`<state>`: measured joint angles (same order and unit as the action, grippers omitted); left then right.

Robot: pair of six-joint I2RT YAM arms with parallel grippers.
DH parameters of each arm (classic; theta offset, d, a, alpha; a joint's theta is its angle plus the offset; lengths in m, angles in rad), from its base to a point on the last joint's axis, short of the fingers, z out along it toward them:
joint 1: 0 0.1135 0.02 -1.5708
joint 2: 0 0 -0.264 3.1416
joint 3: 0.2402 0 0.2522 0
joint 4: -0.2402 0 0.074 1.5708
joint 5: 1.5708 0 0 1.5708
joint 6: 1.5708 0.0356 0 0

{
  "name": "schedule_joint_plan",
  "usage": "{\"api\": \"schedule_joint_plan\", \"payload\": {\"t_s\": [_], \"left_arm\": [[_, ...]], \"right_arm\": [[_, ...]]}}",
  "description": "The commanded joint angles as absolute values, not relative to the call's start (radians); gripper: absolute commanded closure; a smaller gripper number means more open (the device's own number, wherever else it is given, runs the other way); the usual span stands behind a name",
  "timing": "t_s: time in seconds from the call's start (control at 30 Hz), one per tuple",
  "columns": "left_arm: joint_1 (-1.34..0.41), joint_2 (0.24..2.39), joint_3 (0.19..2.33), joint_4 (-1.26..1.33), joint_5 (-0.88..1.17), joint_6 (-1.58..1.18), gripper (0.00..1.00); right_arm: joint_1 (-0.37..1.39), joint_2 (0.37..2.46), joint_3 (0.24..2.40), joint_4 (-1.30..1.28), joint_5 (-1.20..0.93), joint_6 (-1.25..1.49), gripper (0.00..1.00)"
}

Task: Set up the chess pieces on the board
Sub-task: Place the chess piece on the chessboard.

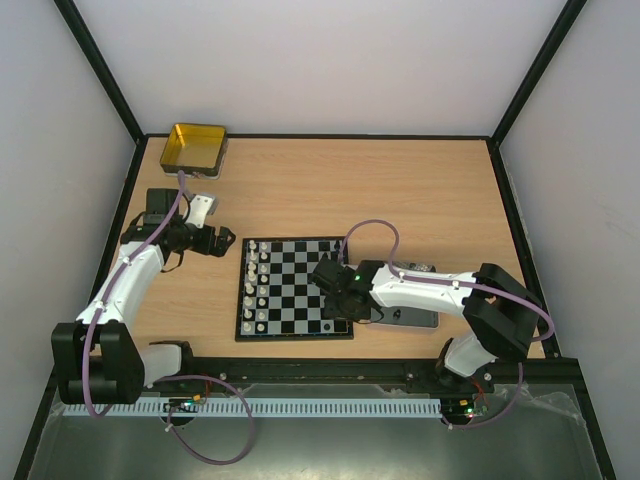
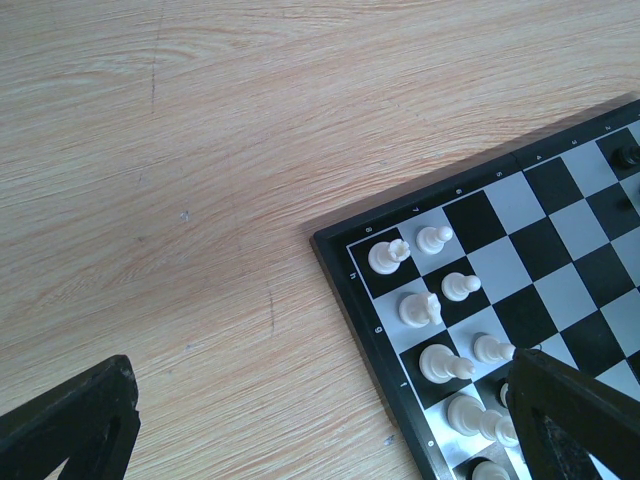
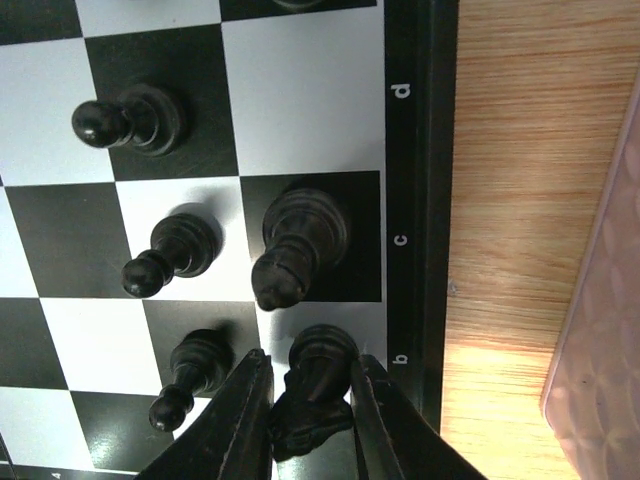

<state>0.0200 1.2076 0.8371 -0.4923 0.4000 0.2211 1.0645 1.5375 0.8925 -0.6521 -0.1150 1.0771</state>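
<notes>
The board (image 1: 296,337) lies mid-table, with white chess pieces (image 1: 258,285) in two files along its left side. My right gripper (image 3: 311,358) is shut on a black knight (image 3: 318,385) that stands on the edge square marked b. Beside it stand a black bishop (image 3: 295,245) and black pawns (image 3: 170,255). In the top view this gripper (image 1: 330,290) is over the board's right side. My left gripper (image 2: 320,380) hangs open and empty above bare wood just left of the board rim (image 2: 352,310), close to the white pieces (image 2: 420,308).
A gold tin (image 1: 195,148) sits at the far left corner of the table. A grey tray (image 1: 425,320) lies right of the board under my right arm, and its edge (image 3: 605,330) is close to the board rim (image 3: 420,150).
</notes>
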Motion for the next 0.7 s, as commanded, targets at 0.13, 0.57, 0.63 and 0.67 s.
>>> {"api": "schedule_joint_plan", "payload": {"t_s": [0.13, 0.57, 0.63, 0.67], "left_arm": [[0.020, 1.188, 0.846, -0.503, 0.412, 0.229, 0.01], [0.019, 1.188, 0.846, -0.503, 0.410, 0.228, 0.00], [0.021, 1.186, 0.845, -0.504, 0.412, 0.228, 0.01], [0.020, 1.186, 0.845, -0.503, 0.412, 0.228, 0.01]], "right_arm": [[1.077, 1.541, 0.905, -0.662, -0.109, 1.074, 0.77], [1.077, 1.541, 0.907, -0.655, -0.109, 1.071, 0.76], [1.078, 1.540, 0.910, -0.655, -0.109, 1.069, 0.76], [1.078, 1.541, 0.910, -0.656, -0.108, 1.069, 0.76]]}}
